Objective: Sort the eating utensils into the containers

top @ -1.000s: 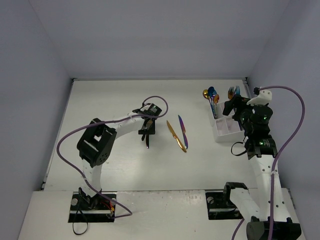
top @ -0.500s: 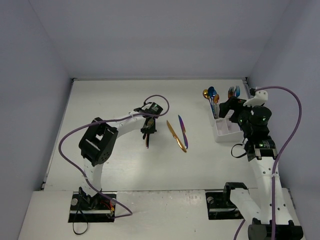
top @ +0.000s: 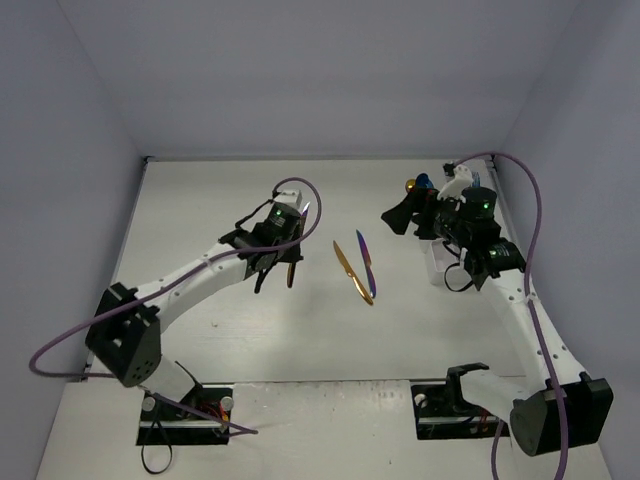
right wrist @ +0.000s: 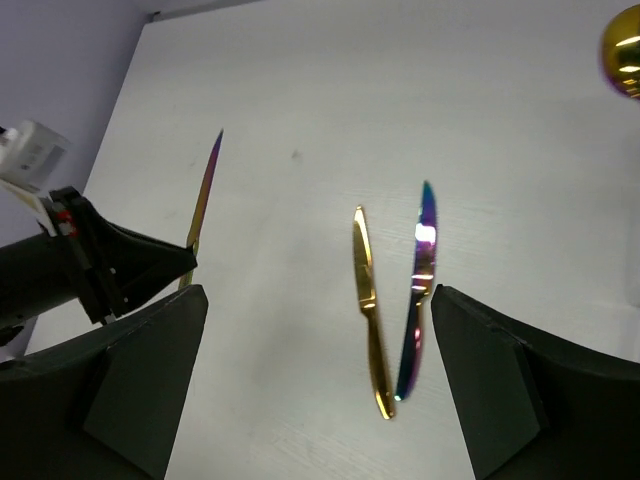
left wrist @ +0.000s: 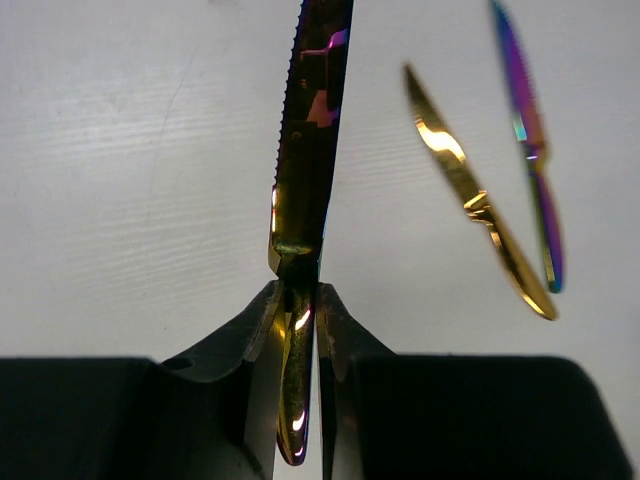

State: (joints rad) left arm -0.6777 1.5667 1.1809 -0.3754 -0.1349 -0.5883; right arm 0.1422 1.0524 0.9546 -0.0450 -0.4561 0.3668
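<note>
My left gripper [left wrist: 300, 305] is shut on the handle of a dark gold-and-purple serrated knife [left wrist: 312, 140], which it holds above the table [top: 200, 215]. From above, that knife [top: 290, 273] sticks out beside the left gripper [top: 277, 261]. A gold knife [top: 350, 272] and a rainbow knife [top: 366, 262] lie side by side mid-table. My right gripper [right wrist: 320, 300] stands open above them, its fingers [right wrist: 140, 385] well apart, with nothing between them. The white caddy [top: 436, 266] is mostly hidden under the right arm. Spoon bowls [top: 417, 184] stick up from it.
Walls close in the table at the back and on both sides. The right gripper [top: 392, 220] hovers just left of the caddy. A gold spoon bowl [right wrist: 622, 50] shows at the top right edge of the right wrist view.
The left gripper closed on the dark knife, lifted it and drew a little left. The right gripper swung left from over the caddy toward the two lying knives.
</note>
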